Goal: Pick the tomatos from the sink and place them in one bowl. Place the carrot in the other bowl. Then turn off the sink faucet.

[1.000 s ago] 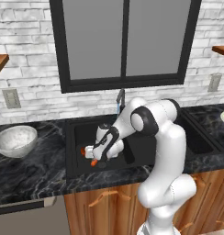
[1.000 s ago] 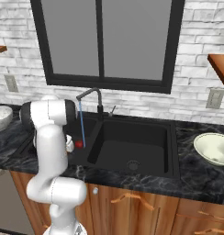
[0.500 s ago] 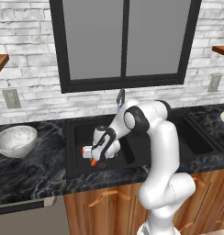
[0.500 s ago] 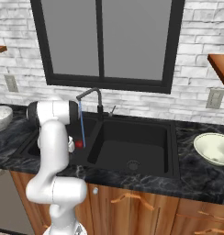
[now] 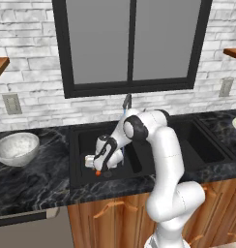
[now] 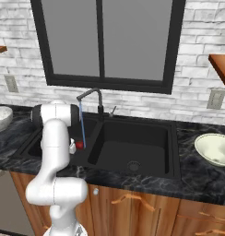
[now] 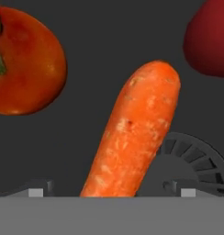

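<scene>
In the black sink (image 5: pixel 139 160) set in the dark marbled worktop (image 5: pixel 28 181), the pincer (image 5: pixel 96 167) has sunk lower over the carrot (image 7: pixel 134 133), jaws wide and empty, so a grasp looks imminent.

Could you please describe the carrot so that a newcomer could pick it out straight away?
Look into the black sink, left basin. On its floor beside the round drain lies the carrot. It is the long tapered orange piece between two round tomatoes.
</scene>
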Tool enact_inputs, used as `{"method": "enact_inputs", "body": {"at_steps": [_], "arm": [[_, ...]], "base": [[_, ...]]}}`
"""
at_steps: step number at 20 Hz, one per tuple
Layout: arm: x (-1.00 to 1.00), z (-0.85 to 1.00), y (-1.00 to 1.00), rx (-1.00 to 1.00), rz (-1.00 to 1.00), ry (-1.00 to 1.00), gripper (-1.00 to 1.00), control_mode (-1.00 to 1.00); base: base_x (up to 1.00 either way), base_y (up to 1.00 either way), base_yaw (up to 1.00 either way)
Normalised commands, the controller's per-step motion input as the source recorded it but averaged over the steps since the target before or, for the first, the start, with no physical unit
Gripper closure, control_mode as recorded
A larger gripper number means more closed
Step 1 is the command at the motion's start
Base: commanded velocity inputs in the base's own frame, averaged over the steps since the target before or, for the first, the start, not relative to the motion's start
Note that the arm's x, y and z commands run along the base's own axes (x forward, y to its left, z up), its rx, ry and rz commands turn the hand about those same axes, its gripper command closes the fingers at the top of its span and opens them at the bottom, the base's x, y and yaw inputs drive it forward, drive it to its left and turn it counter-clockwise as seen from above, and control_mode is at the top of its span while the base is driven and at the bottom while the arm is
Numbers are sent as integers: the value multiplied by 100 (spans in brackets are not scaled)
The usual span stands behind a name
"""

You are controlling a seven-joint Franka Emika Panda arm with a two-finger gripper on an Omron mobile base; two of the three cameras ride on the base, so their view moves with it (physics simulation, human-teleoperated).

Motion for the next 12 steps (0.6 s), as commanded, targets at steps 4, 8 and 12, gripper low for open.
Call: {"method": "enact_inputs", "body": {"at_steps": [4,8,12], "arm": [[34,-31,8,1,-2,0,-100,-100],[21,-26,2,1,-1,0,100,-100],[1,-15,0,0,0,4,100,-100]], "base": [[0,0,0],[0,0,0],[0,0,0]]}}
